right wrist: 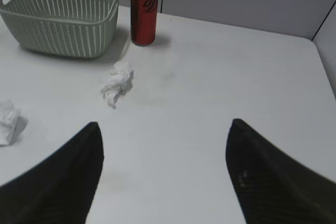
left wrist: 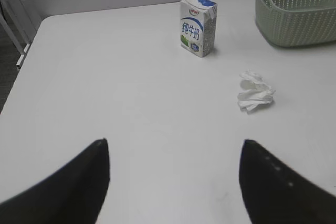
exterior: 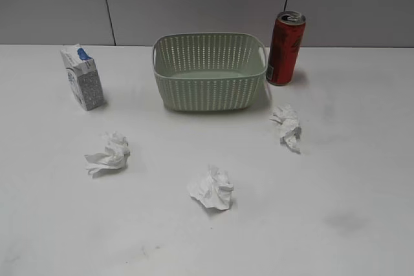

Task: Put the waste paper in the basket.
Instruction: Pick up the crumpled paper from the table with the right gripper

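Note:
Three crumpled white paper wads lie on the white table: a left wad (exterior: 108, 154), a middle wad (exterior: 211, 189) and a right wad (exterior: 287, 126). The sage-green perforated basket (exterior: 208, 86) stands behind them and looks empty. The left wrist view shows the left wad (left wrist: 254, 91) ahead and to the right of my left gripper (left wrist: 175, 142), which is open and empty. The right wrist view shows the right wad (right wrist: 117, 82) ahead and to the left of my right gripper (right wrist: 164, 124), also open and empty. The middle wad (right wrist: 8, 121) sits at that view's left edge. Neither gripper shows in the exterior view.
A blue-and-white carton (exterior: 82, 77) stands upright left of the basket; it also shows in the left wrist view (left wrist: 198, 24). A tall red can (exterior: 285, 48) stands right beside the basket's right end, seen too in the right wrist view (right wrist: 144, 8). The basket shows in both wrist views (left wrist: 296, 11) (right wrist: 60, 19).

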Available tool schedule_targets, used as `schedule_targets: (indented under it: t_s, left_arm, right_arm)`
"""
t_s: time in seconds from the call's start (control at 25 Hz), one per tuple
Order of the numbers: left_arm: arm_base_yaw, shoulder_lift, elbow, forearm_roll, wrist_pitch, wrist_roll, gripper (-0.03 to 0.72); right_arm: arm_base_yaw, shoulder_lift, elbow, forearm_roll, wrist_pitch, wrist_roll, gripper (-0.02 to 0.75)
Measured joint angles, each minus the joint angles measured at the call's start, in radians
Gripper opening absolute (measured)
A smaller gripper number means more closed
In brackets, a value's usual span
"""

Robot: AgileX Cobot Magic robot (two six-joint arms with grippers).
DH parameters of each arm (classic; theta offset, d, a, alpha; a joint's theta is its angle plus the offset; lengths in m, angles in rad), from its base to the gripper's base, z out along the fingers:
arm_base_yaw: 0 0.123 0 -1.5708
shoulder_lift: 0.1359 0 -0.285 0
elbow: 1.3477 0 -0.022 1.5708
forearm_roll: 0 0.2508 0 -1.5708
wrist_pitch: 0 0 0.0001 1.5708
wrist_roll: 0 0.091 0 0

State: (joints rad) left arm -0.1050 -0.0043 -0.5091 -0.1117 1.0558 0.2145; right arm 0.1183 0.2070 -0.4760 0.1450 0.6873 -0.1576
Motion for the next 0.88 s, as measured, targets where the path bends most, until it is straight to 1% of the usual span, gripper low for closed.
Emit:
schedule_targets:
  t_s: [0.2,0.4,0.52,0.64,0.88]
  left_arm:
    - [0.0,0.0,0.0,0.0,0.0,0.0,0.573]
    - [0.0,0.0,0.0,0.0,0.0,0.0,0.569]
    - [0.0,0.0,0.0,0.0,0.0,0.0,0.568]
    - [0.0,0.0,0.0,0.0,0.0,0.0,0.567]
    - [0.0,0.0,0.0,0.0,0.0,0.0,0.565]
  right_arm:
    - [0.0,0.262,-0.086,0.0,-0.133,-0.001,0.552]
    - [0.0,0.536,-0.225,0.005,-0.158,-0.002,0.552]
    - [0.0,0.685,-0.315,0.039,-0.16,-0.001,0.552]
    - [0.0,0.86,-0.419,0.103,-0.129,-0.001,0.552]
    - [0.0,1.19,-0.625,0.184,0.057,-0.001,0.552]
